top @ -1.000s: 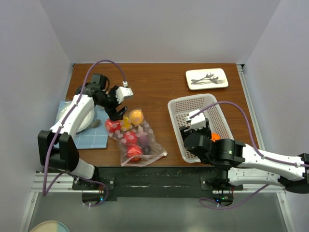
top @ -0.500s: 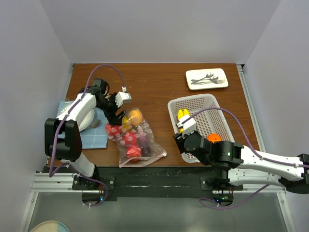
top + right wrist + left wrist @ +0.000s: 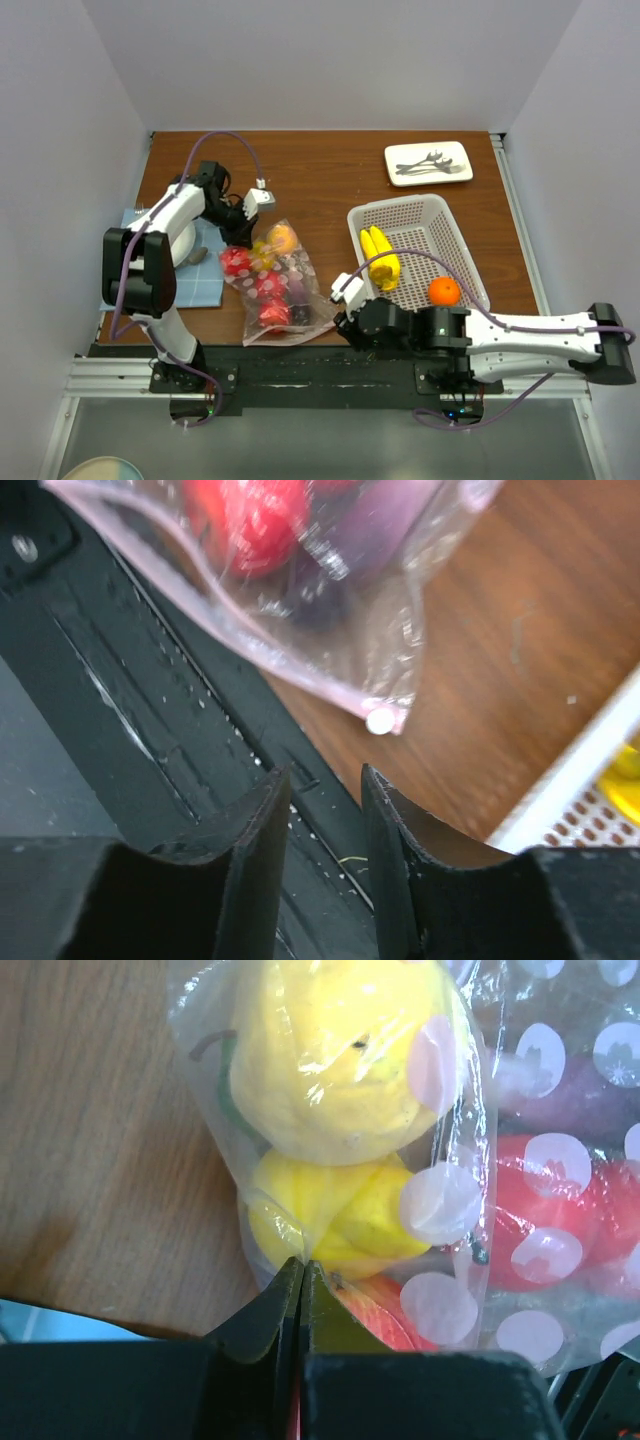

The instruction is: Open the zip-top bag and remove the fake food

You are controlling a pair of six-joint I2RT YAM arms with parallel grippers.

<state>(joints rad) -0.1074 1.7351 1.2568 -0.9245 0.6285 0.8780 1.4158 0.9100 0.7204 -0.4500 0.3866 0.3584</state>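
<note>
The zip-top bag (image 3: 312, 288) lies left of centre on the table, clear with white dots, its pink zip edge toward the near side. Inside it sits fake food: yellow pieces (image 3: 340, 1050) and red ones (image 3: 545, 1210). My left gripper (image 3: 300, 1262) is shut, pinching the bag's plastic at its far left end (image 3: 240, 228). My right gripper (image 3: 325, 772) hangs open and empty just short of the bag's near right corner, where the zip's end (image 3: 380, 720) shows. A yellow banana (image 3: 382, 258) and an orange ball (image 3: 444, 291) lie in the white basket (image 3: 400, 208).
A white plate with cutlery (image 3: 428, 163) sits at the back right. A blue cloth (image 3: 198, 288) with a white dish on it lies under the left arm. The black rail (image 3: 150, 680) runs along the table's near edge, below my right gripper.
The left gripper has shut on the bag's far end. The right arm left the basket and swung left to the bag's near corner, its jaws narrower; banana and orange stay in the basket.
</note>
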